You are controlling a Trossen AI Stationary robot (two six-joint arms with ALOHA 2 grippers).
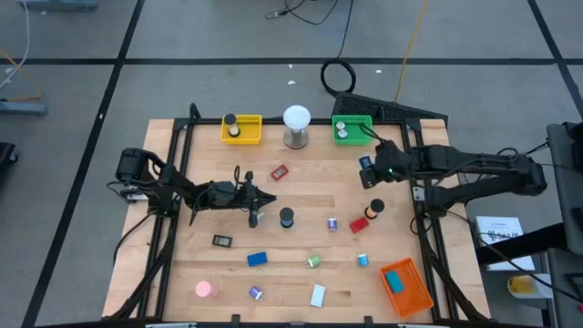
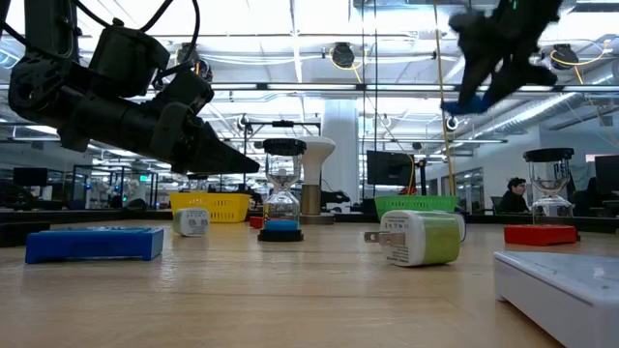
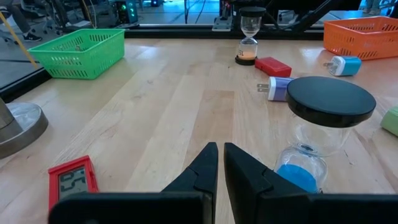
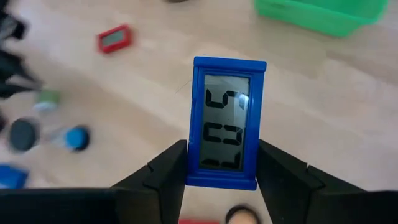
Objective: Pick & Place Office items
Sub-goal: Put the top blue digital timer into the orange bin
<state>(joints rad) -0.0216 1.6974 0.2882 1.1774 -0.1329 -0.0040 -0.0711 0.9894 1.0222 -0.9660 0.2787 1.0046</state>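
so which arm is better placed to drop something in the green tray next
Right. The right gripper is shut on the blue clock and hangs just in front of the green tray. The left gripper is shut with nothing in it, near the blue hourglass, farther away.

A wooden table [image 2: 290, 290] fills the foreground; a flat blue block [image 2: 95, 244] lies at the left; behind it sits a small white cube [image 2: 192, 221] before a yellow basket [image 2: 221, 205]; an hourglass with a blue base [image 2: 281, 193] stands mid-table; a white and green plug adapter [image 2: 418, 238] lies nearer; a green basket [image 2: 418, 204] sits behind; a red block [image 2: 540, 233] lies at the right beside another hourglass [image 2: 548, 184]; a white block [image 2: 571, 275] fills the near right corner; the left gripper [image 2: 237, 159] hangs above the table, fingers together; the right gripper [image 2: 484, 82] holds a blue item [image 2: 468, 102] high up; a person [image 2: 513, 196] sits in the room behind.
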